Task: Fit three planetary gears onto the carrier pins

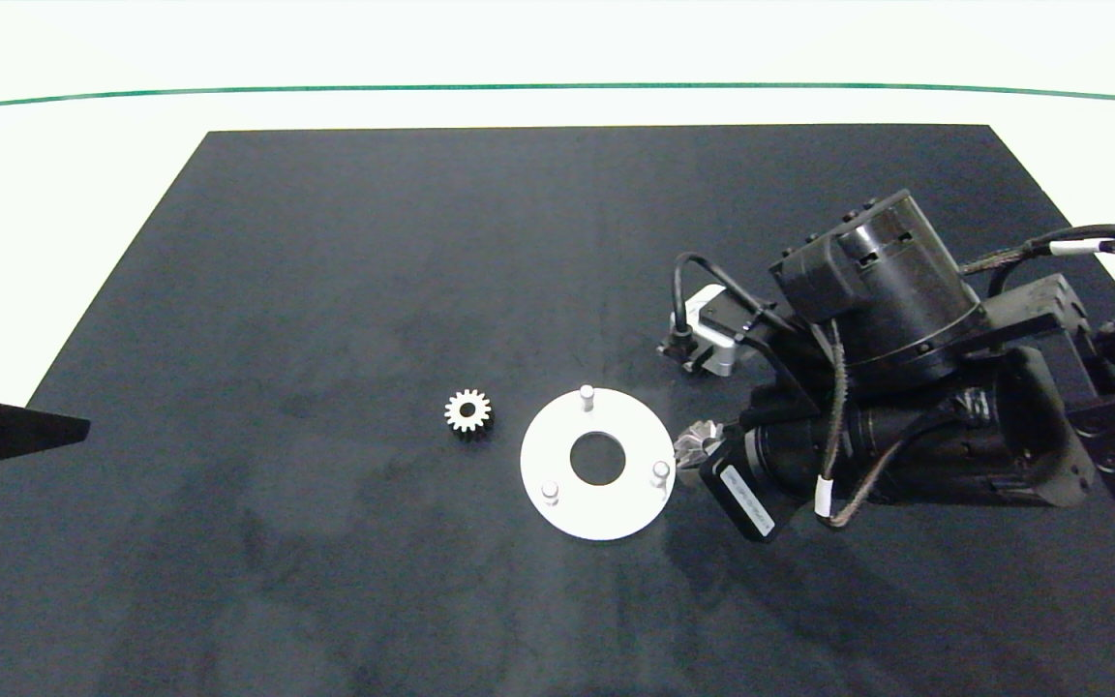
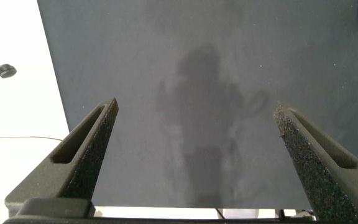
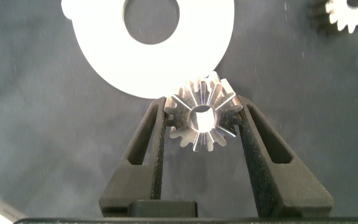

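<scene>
Clamped between the two grey fingers of the right gripper is one of the planetary gears, the held gear, a small silvery toothed wheel with a round centre bore and bright, machined-looking tooth flanks. It sits just beside the rim of the white disc, on the disc's right side as seen from above; from the wrist camera its teeth seem to overlap the disc's edge, though I cannot tell whether they touch. That disc is flat, matte and ring-shaped with a large centre hole, and the three carrier pins stand up from it as short whitish pegs, all bare. A second gear lies flat on the dark mat near the disc's left side, apart from it, pale against the slightly mottled black surface. Only these two gears show. The mat lies on a white table. At the far left edge of the mat, well apart from everything, the left gripper hovers with its rough-padded fingers spread wide and nothing between them.
</scene>
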Available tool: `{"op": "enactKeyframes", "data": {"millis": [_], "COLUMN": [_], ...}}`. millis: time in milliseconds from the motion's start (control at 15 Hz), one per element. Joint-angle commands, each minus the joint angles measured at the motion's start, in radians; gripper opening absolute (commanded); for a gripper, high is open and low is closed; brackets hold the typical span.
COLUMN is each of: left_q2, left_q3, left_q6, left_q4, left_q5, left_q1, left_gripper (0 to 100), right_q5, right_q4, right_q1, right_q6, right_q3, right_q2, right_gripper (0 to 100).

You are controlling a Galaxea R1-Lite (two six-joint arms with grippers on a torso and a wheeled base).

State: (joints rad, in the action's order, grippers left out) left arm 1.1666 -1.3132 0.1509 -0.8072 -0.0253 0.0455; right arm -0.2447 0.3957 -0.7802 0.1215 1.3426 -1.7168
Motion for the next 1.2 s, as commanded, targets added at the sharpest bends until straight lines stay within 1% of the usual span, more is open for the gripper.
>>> {"op": "enactKeyframes", "data": {"millis": [67, 933, 1200], "left_q2": [-0.001, -0.002, -0.004], "left_q3": [0.0, 0.002, 0.002], "left_q6": [0.001, 0.003, 0.003], "left_q4": [-0.004, -0.006, -0.006], "left_q5": [-0.001, -0.001, -0.001], "left_q1": [0.0, -0.001, 0.0], "left_gripper": [100, 100, 100], "right_q5": [-0.015, -0.016, -0.016], "right_q4": [0.006, 0.008, 0.008], "right_q1": [-0.014, -0.014, -0.016], "right_q6": [0.001, 0.0, -0.008], "right_q3": [0.047, 0.049, 0.053], "right_q2": [-0.075, -0.106, -0.113], "right_gripper": [28, 28, 28]}}
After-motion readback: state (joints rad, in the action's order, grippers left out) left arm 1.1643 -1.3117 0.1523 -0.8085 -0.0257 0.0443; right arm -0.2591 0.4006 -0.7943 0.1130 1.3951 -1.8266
